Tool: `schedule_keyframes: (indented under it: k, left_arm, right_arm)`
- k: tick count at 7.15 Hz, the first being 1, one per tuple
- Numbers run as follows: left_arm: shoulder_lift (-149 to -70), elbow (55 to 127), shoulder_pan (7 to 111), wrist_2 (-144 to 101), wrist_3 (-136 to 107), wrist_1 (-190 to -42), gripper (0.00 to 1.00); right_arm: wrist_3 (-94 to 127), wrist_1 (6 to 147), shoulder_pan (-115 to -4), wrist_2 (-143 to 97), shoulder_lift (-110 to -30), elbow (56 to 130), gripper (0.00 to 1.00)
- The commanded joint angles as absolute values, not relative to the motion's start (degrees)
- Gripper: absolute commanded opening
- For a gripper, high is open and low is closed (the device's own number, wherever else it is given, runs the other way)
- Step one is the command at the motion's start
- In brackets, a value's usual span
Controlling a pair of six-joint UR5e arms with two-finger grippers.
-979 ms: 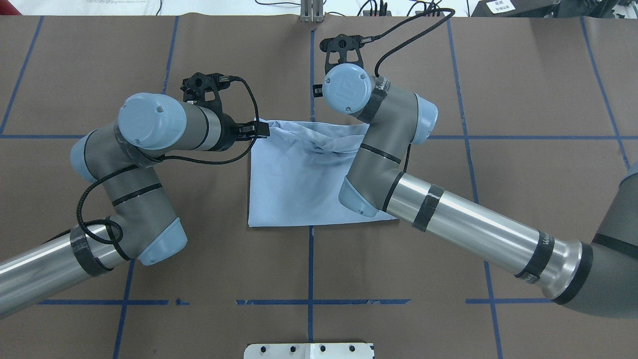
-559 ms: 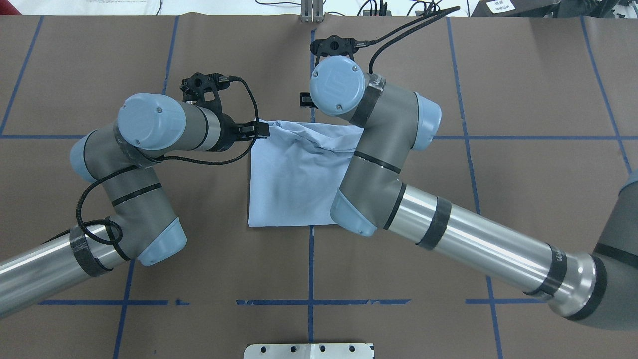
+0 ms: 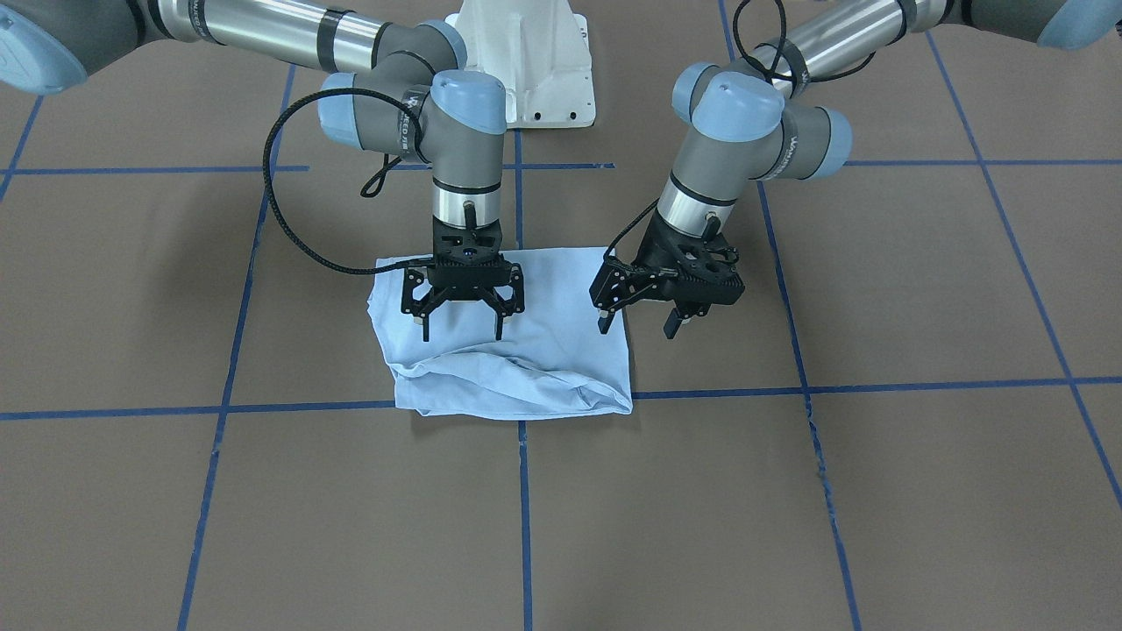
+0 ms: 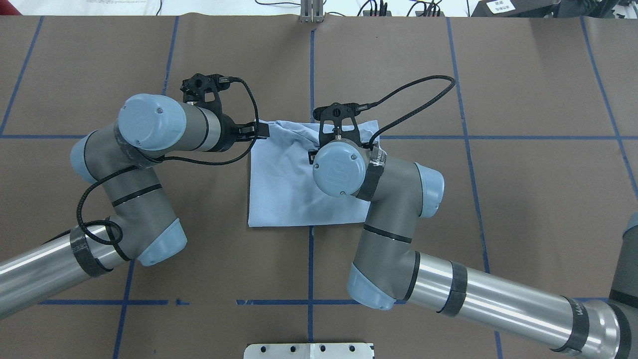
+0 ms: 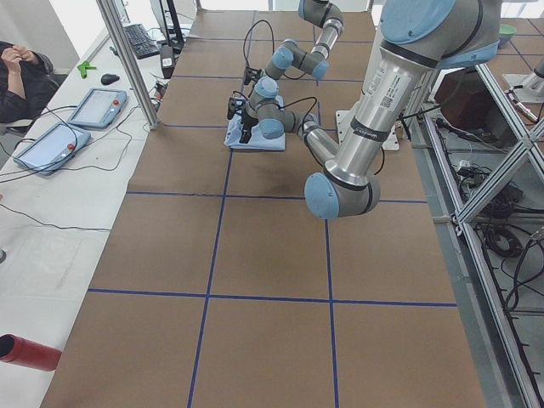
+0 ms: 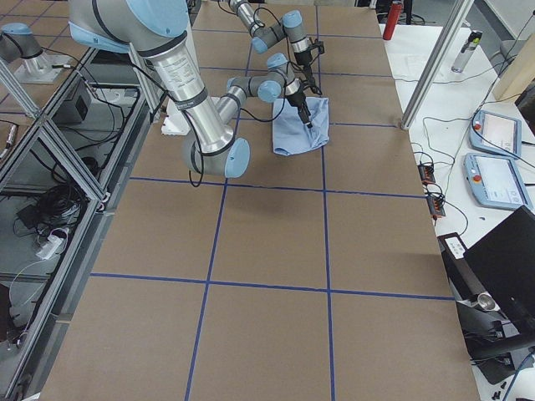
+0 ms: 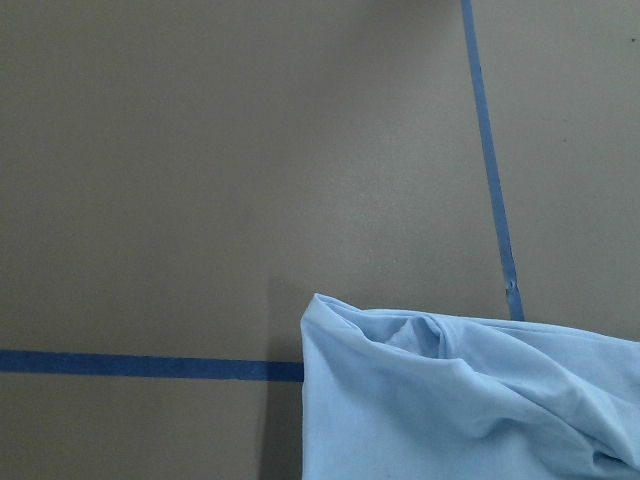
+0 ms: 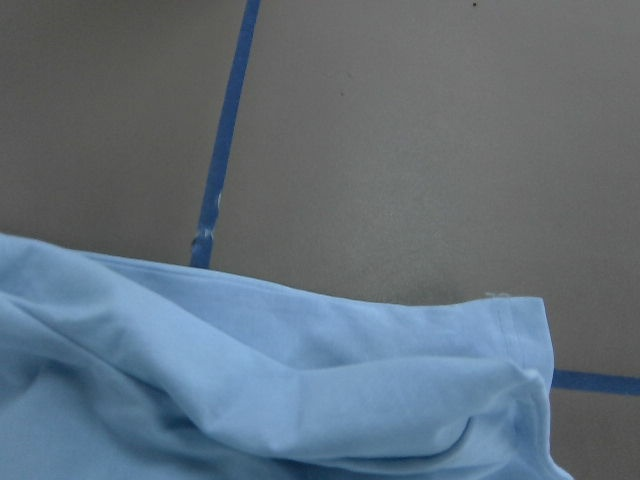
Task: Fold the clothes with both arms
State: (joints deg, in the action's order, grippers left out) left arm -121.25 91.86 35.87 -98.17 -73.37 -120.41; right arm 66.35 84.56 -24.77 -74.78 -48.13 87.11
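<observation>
Since shirt (image 3: 561, 355) looks soft, light, limp: pinch layered corners, not rumpled bulge. Right gripper (image 3: 463, 333) spread over shirt; left gripper (image 3: 636, 330) spread at shirt's edge.

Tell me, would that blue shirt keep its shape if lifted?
Probably not: the shirt lies in soft rumpled folds, so it would likely droop. It looks thin, so probably light; a push would likely bunch it.

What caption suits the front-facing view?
Grey right arm and left arm, black jaws open, poised at a folded pale-blue T-shirt on a brown table.
</observation>
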Motion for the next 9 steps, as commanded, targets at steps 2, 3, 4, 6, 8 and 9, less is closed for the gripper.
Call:
schedule_keyframes:
  k: [2, 3, 4, 6, 8, 9]
  left_arm:
    - [-121.20, 91.85, 35.86, -98.17, -73.39, -120.41, 1.00]
    - [-121.03, 91.85, 35.86, -98.17, -73.39, -120.41, 1.00]
    - [-120.94, 91.85, 35.86, -98.17, -73.39, -120.41, 1.00]
    - [-120.94, 91.85, 35.86, -98.17, -73.39, -120.41, 1.00]
    - [-120.94, 91.93, 35.86, -98.17, -73.91, -120.41, 1.00]
    - [-120.94, 91.85, 35.69, -98.17, -74.70, -120.41, 1.00]
  right_arm:
    - [66.27, 84.29, -23.73, -74.00, -48.60, 85.01, 1.00]
    - [65.92, 84.11, -24.86, -74.00, -48.17, 83.60, 1.00]
    - [65.40, 84.11, -26.09, -74.00, -47.99, 81.67, 1.00]
    - [63.56, 84.02, -30.65, -74.09, -45.46, 75.62, 1.00]
    - [62.14, 79.30, -35.75, -74.88, -41.15, 66.23, 1.00]
    - [62.75, 78.93, -38.64, -79.93, -39.57, 65.57, 1.00]
